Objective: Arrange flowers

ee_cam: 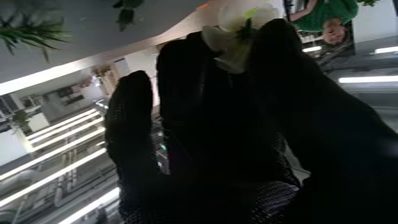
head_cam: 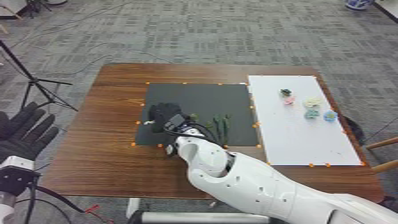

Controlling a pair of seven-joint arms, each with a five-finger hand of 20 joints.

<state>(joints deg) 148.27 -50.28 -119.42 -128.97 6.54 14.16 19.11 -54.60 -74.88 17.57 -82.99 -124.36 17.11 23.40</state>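
- Right hand (head_cam: pixel 165 111), mid-frame at black mat (head_cam: pixel 200 95): thumb and fingers pinch white flower (ee_cam: pixel 233 54); its lower part is hidden.
- Left hand (head_cam: pixel 25 134), left edge: partly cut off, fingers loosely extended, empty.

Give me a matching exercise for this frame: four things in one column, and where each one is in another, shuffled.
1. Left hand
2. White flower in the right wrist view
3. Green stems
4. Blue flower

A. On the white board
B. Between thumb and fingers of the right hand
C. Off the left side of the table
D. On the dark mat

Pairs: 1-C, 2-B, 3-D, 4-A
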